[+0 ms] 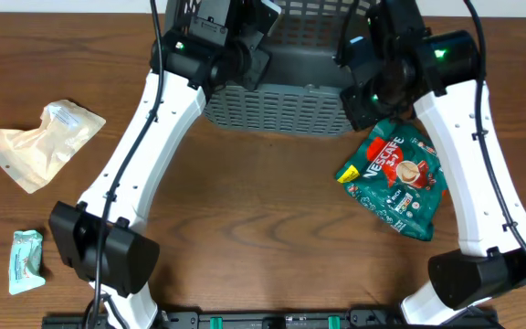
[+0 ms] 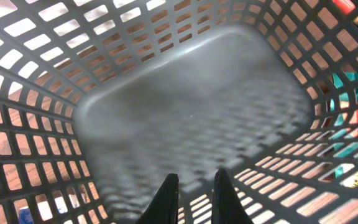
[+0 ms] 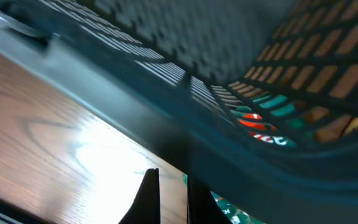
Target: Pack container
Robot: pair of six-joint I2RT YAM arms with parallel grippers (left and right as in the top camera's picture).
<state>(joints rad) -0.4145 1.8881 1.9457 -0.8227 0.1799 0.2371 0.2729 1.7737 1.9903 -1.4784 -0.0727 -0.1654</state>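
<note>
The container [image 1: 272, 105], a large dark grey lattice basket, stands at the far middle of the table and looks tilted toward the front. My left gripper [image 1: 261, 32] reaches inside it. In the left wrist view the fingers [image 2: 196, 177] are nearly together with nothing between them, pointing at the basket's bare solid bottom [image 2: 191, 106]. My right gripper [image 1: 362, 91] is at the basket's right front corner, outside it. In the right wrist view its fingers [image 3: 171, 173] are nearly together over bare wood, right beside the thick rim [image 3: 260, 155].
A green and red Nescafe packet [image 1: 398, 175] lies right of the basket under the right arm; it also shows in the right wrist view [image 3: 229, 211]. A beige pouch [image 1: 44, 142] lies at the left, and a small pale teal packet [image 1: 26, 260] at the front left.
</note>
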